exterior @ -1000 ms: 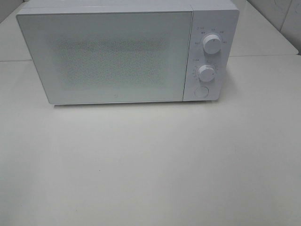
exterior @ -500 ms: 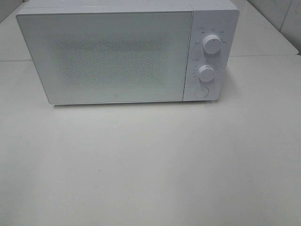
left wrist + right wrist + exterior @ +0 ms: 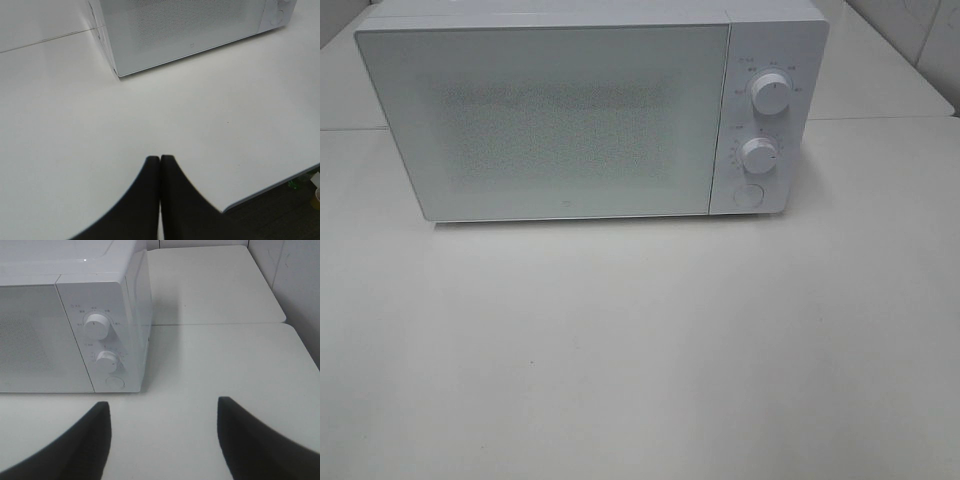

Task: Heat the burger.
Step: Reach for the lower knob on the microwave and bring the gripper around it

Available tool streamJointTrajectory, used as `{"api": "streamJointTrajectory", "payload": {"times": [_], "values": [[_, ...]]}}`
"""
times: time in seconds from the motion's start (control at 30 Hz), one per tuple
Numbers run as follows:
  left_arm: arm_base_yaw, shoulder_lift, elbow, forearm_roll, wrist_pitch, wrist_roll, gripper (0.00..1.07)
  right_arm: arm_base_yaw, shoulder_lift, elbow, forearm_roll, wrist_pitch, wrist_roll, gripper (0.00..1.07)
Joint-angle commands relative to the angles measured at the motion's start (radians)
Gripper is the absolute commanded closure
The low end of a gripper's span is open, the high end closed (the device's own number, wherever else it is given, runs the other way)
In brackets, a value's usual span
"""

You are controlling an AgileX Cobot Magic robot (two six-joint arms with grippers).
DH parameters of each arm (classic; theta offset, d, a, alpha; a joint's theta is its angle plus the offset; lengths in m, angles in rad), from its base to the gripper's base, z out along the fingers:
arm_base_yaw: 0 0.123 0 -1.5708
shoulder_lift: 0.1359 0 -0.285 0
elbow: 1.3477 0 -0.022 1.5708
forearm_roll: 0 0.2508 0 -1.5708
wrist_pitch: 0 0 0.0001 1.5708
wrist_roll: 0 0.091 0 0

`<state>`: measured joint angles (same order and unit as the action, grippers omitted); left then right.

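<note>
Burger: not visible in any view. It is not on the table (image 3: 640,350) ahead of either gripper, and neither gripper has it. The microwave (image 3: 590,115) door (image 3: 545,120) is closed and its speckled panel shows nothing of the inside, so I cannot tell whether the burger is in there.

Left gripper (image 3: 160,165): fingers pressed together, holding nothing, low over bare table, with the microwave's near corner well ahead of it.

Right gripper (image 3: 162,406): fingers spread wide, holding nothing, facing the control panel, which is ahead and well apart.

Assessment: the right gripper is the one placed for the panel. The upper knob (image 3: 771,95), lower knob (image 3: 759,155) and round button (image 3: 748,196) stand close in one column. I judge the button to be the door release and the lower knob the timer, though the markings are too small to read.

Recommended practice:
- Confirm where the burger is before touching a control.
- Narrow the right fingers before advancing, so one fingertip meets only the intended control.
- Approach square to the panel and press lightly; the light microwave may slide back.
</note>
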<state>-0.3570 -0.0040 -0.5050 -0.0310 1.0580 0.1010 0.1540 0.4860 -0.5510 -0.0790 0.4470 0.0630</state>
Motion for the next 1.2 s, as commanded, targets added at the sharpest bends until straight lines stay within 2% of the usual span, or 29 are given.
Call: {"api": "streamJointTrajectory", "payload": {"times": [0.03,0.6,0.97,1.2], "values": [[0.006,-0.021,0.002,-0.008,-0.016,0.002,1.06,-0.001,0.081,-0.008,-0.001,-0.121,-0.004,0.47],[0.006,-0.021,0.002,-0.008,-0.016,0.002,1.06,-0.001,0.455,-0.008,0.000,-0.447,-0.004,0.47],[0.006,-0.021,0.002,-0.008,-0.016,0.002,1.06,-0.001,0.732,-0.008,-0.001,-0.810,-0.004,0.47],[0.006,-0.021,0.002,-0.008,-0.016,0.002,1.06,-0.001,0.846,-0.008,-0.003,-0.949,-0.005,0.47]]}}
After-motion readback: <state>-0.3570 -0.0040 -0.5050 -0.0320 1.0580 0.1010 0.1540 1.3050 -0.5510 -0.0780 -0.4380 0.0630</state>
